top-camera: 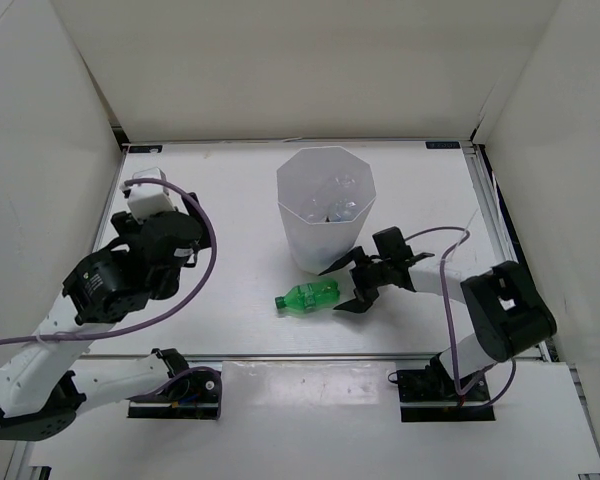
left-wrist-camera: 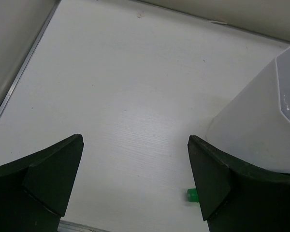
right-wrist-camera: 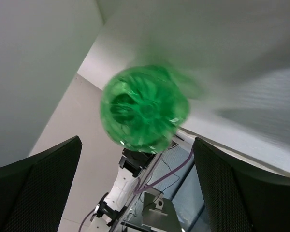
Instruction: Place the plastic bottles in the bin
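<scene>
Top external shows a green bottle [top-camera: 308,297] lying on its side on the worktop [top-camera: 220,210], just near-side of the bin [top-camera: 298,235], which holds clear bottles [top-camera: 332,205]. The right hand [top-camera: 342,288] is spread, fingers either side of the green bottle's base. The left hand [left-wrist-camera: 135,140] hangs spread above the worktop, left of the bin

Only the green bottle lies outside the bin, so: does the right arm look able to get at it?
Probably yes: the right end effector is open at the base end of the green bottle, with nothing between them.
</scene>
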`<move>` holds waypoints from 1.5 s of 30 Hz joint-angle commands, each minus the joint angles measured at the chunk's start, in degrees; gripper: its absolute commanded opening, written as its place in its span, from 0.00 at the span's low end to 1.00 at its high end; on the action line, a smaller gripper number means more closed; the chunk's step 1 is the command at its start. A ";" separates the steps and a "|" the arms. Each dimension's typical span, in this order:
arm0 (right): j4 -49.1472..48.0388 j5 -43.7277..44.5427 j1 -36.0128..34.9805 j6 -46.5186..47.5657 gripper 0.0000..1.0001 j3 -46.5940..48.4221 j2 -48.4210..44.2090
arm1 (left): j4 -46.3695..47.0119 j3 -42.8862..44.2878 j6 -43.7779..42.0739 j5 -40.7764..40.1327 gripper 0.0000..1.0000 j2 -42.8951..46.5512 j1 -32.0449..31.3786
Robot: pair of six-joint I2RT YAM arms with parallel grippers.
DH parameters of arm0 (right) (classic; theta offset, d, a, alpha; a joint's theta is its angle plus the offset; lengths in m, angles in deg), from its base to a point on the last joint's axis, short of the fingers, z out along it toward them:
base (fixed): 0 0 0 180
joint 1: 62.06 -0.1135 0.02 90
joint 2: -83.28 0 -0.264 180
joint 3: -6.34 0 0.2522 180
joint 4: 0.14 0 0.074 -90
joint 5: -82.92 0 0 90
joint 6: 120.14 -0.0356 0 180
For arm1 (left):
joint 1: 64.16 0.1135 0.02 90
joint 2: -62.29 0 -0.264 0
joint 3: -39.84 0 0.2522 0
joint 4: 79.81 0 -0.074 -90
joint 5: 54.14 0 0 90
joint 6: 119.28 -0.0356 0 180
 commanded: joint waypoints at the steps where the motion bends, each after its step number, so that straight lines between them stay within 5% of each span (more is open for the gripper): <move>1: -4.79 0.69 -1.47 1.15 0.99 4.07 3.93 | -3.45 0.04 1.72 0.72 1.00 1.92 0.02; 8: 0.74 0.07 -2.09 2.21 0.97 8.29 11.16 | -5.20 0.04 1.72 1.25 1.00 1.92 0.02; 15: 11.20 0.69 -2.70 5.63 0.67 13.11 14.31 | -5.21 -1.10 2.85 1.25 1.00 3.06 0.02; 16: 15.13 0.69 -2.70 6.42 0.54 14.18 14.33 | -5.21 -1.89 2.86 1.25 1.00 3.58 0.02; 19: 22.17 1.30 -2.70 9.50 0.39 17.43 15.03 | -5.21 -3.56 4.09 0.63 1.00 4.29 0.02; 25: 41.74 3.24 -2.70 16.34 0.23 24.37 4.96 | -3.19 -6.29 5.23 -0.59 1.00 6.67 0.02; 30: 56.89 7.44 -2.70 23.56 0.19 39.37 -6.75 | -1.17 -7.35 5.23 -1.74 1.00 7.28 0.02; 35: 60.61 20.36 -1.48 28.31 0.20 67.15 -13.44 | -0.64 -8.84 5.93 -1.74 1.00 7.28 0.02; 43: 58.41 34.17 1.34 38.59 0.23 94.24 2.71 | -0.11 -12.53 5.94 -1.13 1.00 7.28 0.02; 45: 58.41 36.28 0.73 41.05 0.31 96.18 6.67 | -0.11 -12.53 5.93 -1.13 1.00 6.67 0.02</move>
